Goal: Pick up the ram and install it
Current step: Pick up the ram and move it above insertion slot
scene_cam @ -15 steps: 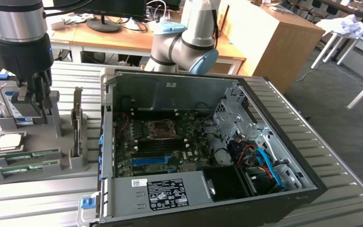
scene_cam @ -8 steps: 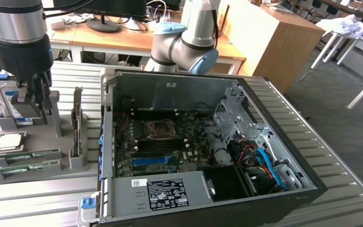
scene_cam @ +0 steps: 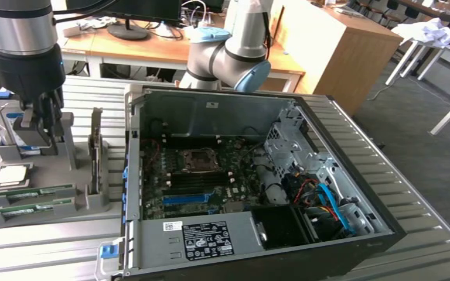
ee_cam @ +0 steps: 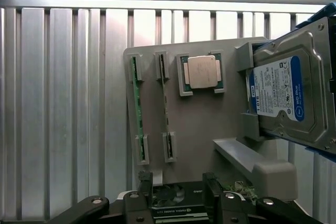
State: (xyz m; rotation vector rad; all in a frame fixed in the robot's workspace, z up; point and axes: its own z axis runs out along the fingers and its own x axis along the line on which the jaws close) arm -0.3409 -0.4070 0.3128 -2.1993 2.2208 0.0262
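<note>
Gripper (scene_cam: 37, 140) released and empty over the grey tray (scene_cam: 100, 202), with the ram (scene_cam: 41, 191) at its 6 o'clock.
In the exterior view the ram, a thin green board stick, lies edge-up in a tray slot, apart from the gripper, with a second stick (scene_cam: 23, 209) just beside it. A square silver processor (scene_cam: 12, 175) sits between ram and gripper. The matte moulded tray rests on a ribbed metal bench (scene_cam: 412, 193); an open black computer case (scene_cam: 209, 114) stands at its 3 o'clock. The arm (scene_cam: 21, 41) hangs straight down, wrist vertical.
</note>
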